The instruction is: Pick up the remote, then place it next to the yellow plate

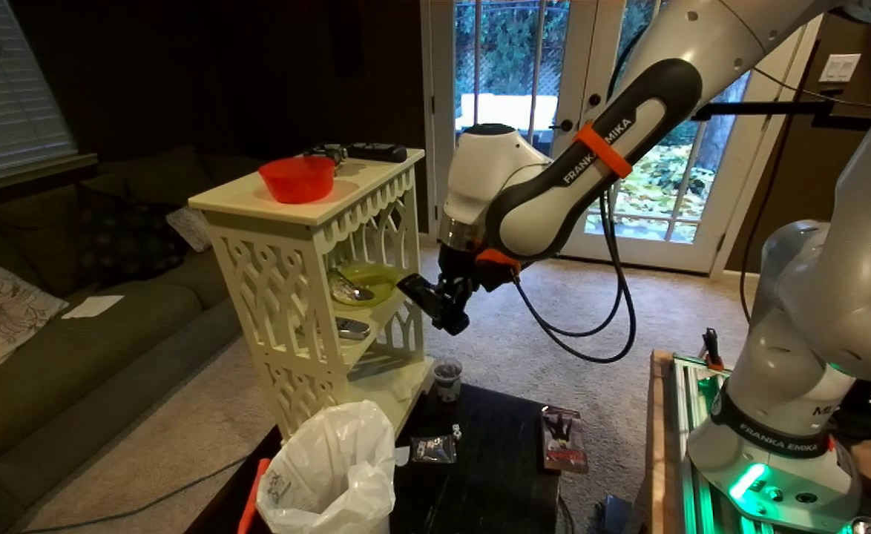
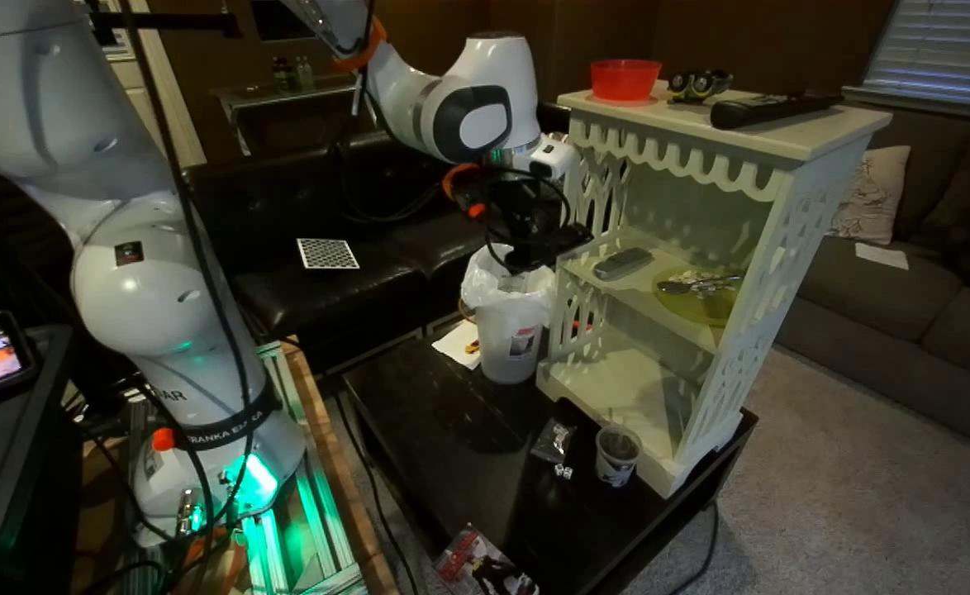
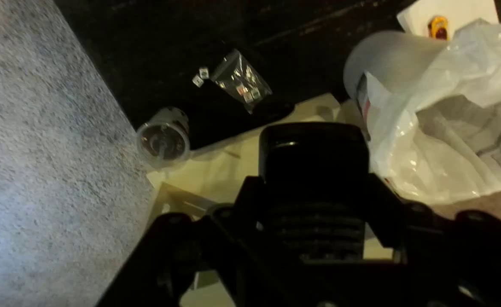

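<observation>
Your gripper [image 3: 318,202], lower centre, wrist view, holds one black remote [image 3: 314,153] clamped. Yellow plate [image 2: 690,309] sits shelved, right, in an exterior view.

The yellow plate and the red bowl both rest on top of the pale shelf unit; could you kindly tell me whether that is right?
Not quite: the yellow plate is not on top but on the middle shelf, as both exterior views show. The red bowl does rest on top of the pale shelf unit.
</observation>
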